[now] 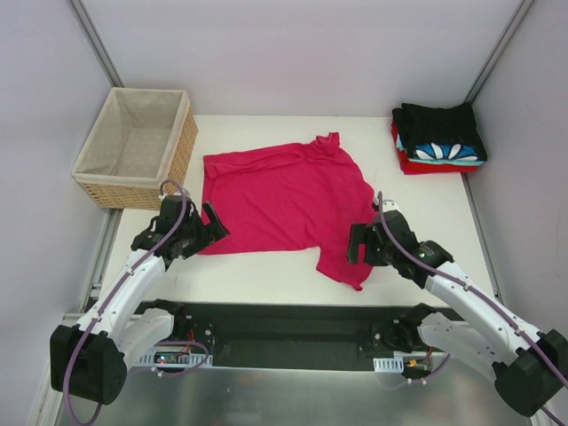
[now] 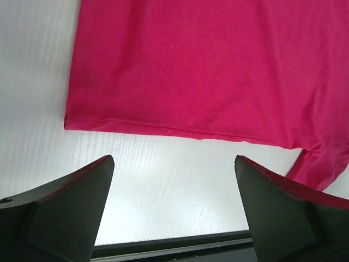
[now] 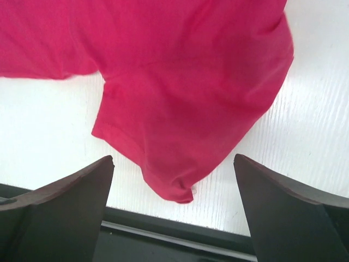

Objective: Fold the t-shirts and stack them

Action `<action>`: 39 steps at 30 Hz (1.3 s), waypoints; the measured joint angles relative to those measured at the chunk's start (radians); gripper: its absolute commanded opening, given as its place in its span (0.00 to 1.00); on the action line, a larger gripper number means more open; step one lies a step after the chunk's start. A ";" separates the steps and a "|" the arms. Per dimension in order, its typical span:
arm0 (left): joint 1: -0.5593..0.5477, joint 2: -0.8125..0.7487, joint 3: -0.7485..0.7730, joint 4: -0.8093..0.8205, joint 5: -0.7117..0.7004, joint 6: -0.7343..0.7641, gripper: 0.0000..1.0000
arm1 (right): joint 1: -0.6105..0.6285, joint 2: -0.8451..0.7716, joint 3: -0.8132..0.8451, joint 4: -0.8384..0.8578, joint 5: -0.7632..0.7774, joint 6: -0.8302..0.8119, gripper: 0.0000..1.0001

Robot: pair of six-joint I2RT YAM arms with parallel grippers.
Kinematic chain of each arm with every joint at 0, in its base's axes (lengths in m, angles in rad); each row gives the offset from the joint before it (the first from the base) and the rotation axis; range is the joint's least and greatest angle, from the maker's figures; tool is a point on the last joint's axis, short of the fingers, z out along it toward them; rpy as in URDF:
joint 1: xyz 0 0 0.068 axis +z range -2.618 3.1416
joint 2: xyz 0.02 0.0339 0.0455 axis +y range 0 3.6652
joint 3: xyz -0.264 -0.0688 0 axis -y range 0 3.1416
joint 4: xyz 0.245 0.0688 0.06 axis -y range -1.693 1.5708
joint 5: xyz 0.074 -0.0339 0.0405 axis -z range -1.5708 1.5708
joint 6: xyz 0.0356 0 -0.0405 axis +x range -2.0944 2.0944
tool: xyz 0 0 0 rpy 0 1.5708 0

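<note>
Shown only overhead — wicker basket (image 1: 133,146), folded shirt stack (image 1: 439,140) far right of it, crimson tee (image 1: 284,200) spread rumpled between, hem (image 2: 180,130) and sleeve (image 3: 180,147) close in wrist views, left gripper (image 1: 211,224) and right gripper (image 1: 358,241) gaped wide — empty.

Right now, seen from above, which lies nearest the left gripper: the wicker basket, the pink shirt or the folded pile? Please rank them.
1. The pink shirt, just beside the left gripper, mid-table.
2. The wicker basket, back left.
3. The folded pile, back right corner.
</note>
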 measured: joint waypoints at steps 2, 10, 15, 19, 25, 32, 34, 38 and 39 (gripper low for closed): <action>-0.002 -0.005 -0.002 -0.004 -0.001 -0.007 0.92 | 0.019 -0.014 -0.016 -0.021 0.001 0.024 0.94; -0.002 -0.017 -0.045 -0.032 -0.024 -0.034 0.91 | 0.135 -0.078 -0.130 -0.071 0.019 0.150 0.83; -0.002 0.014 -0.054 -0.046 -0.034 -0.040 0.91 | 0.185 -0.067 -0.162 -0.067 0.031 0.208 0.72; -0.002 0.018 -0.055 -0.046 -0.036 -0.041 0.91 | 0.238 -0.029 -0.180 -0.053 0.035 0.249 0.55; -0.002 0.017 -0.055 -0.046 -0.037 -0.040 0.90 | 0.294 0.040 -0.182 -0.024 0.046 0.291 0.44; -0.002 0.011 -0.055 -0.046 -0.055 -0.040 0.90 | 0.311 0.048 -0.183 -0.008 0.067 0.314 0.39; -0.002 0.011 -0.055 -0.046 -0.055 -0.040 0.90 | 0.311 0.048 -0.183 -0.008 0.072 0.319 0.37; -0.002 0.007 -0.055 -0.047 -0.058 -0.040 0.90 | 0.313 0.038 -0.189 -0.010 0.087 0.325 0.36; -0.002 0.003 -0.055 -0.047 -0.059 -0.040 0.90 | 0.313 0.029 -0.193 -0.013 0.090 0.326 0.37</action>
